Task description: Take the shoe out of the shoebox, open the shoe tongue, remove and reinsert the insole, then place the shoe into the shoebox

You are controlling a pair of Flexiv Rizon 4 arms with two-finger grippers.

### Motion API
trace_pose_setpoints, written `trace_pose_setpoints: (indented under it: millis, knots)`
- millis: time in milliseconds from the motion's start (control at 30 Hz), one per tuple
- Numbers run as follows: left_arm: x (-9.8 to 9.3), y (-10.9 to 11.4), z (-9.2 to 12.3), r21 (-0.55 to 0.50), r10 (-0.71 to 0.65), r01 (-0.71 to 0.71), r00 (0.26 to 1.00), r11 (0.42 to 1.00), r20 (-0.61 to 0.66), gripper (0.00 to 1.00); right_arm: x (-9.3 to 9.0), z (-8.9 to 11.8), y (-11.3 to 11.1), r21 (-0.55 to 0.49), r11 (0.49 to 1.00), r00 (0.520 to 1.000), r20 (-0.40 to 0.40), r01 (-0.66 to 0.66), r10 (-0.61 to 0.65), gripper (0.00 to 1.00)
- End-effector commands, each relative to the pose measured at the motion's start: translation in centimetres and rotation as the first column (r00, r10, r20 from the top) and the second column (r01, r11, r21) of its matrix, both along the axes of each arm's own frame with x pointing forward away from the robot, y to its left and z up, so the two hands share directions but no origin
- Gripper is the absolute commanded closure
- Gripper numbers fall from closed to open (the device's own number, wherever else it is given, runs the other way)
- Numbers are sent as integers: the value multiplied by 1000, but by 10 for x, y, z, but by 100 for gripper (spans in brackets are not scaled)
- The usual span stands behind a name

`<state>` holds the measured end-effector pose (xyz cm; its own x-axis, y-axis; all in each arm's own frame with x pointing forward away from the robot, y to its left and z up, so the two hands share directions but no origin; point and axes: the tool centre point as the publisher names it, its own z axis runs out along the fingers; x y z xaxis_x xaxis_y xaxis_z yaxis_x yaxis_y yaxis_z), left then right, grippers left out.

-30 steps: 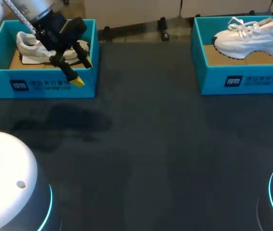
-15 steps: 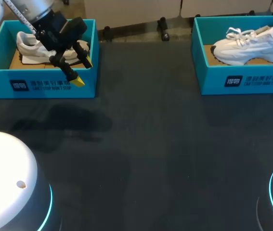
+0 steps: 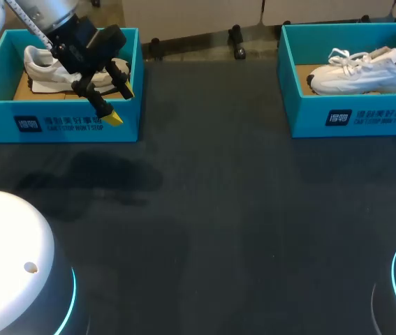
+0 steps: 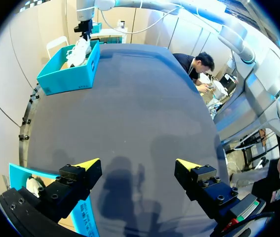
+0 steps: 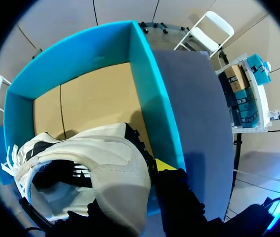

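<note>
Gripping seemingly light, pliable white sneaker (image 3: 365, 70) by its stiffer heel collar, right jaws clenched, inside upper-right shoebox (image 3: 309, 112); left jaws released, empty, upper left.

The left pincer (image 4: 137, 164) is black, screw-studded, with yellow tips (image 4: 88, 163); arm bases (image 3: 9, 251) white, blue-ringed.

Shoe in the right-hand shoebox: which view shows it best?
Head view: the shoe shows side-on in its shoebox. Right wrist view shows it close but cut off; left wrist view shows it tiny, far off.
</note>
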<state>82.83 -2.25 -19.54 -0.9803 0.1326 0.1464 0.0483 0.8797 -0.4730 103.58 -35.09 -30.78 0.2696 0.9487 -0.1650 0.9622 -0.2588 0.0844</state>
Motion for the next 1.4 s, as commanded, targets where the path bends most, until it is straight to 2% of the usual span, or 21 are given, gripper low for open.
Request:
trace_pose_setpoints:
  millis: [33, 433, 1133, 1400]
  knots:
    - [-1, 1, 0, 1, 0, 0, 1000, 1000, 2, 0, 5, -12, 0, 1, 1000, 1000, -7, -4, 4, 100]
    - [-1, 1, 0, 1, 0, 0, 1000, 1000, 2, 0, 4, -34, -4, -11, 1000, 1000, -19, -1, 1, 100]
    - [-1, 1, 0, 1, 0, 0, 1000, 1000, 2, 0, 3, -67, 5, 2, 1000, 999, -54, 2, -2, 100]
    - [-1, 1, 0, 1, 0, 0, 1000, 1000, 2, 0, 2, -75, 4, 2, 1000, 998, -66, 17, -17, 100]
